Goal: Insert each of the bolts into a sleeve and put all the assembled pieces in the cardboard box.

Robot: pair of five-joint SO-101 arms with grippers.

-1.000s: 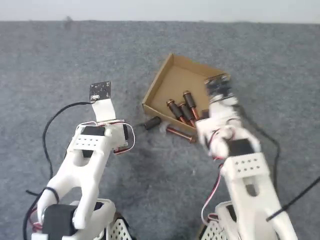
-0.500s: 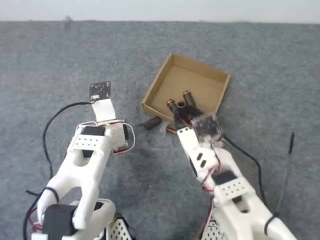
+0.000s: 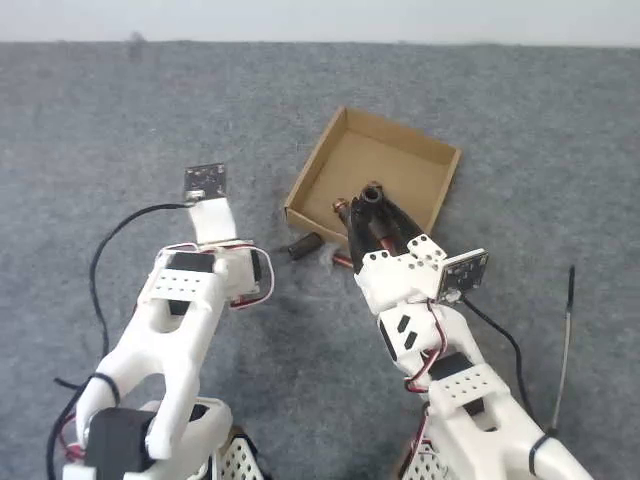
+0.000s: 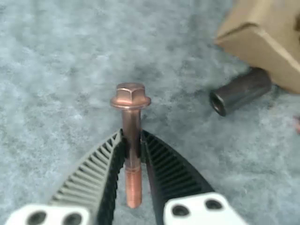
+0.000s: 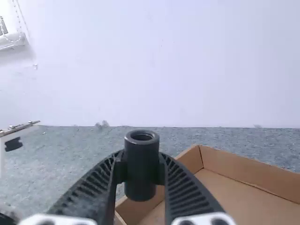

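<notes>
a: right gripper (image 3: 372,205) has swung across to the box's (image 3: 310,175) near wall, clamped on an upright sleeve (image 5: 141,166).
b: and the left?
a: left gripper (image 4: 132,140) pinches a bolt (image 4: 131,117) by its shank; a loose sleeve (image 4: 240,90) lies just beside the box corner.

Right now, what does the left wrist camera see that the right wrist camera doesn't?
Left wrist view: the left gripper shut on a bolt, and a loose sleeve lying on the carpet by a corner of the box. Right wrist view: the right gripper shut on an upright sleeve, with the wall behind. Both: the box and the carpet.
</notes>
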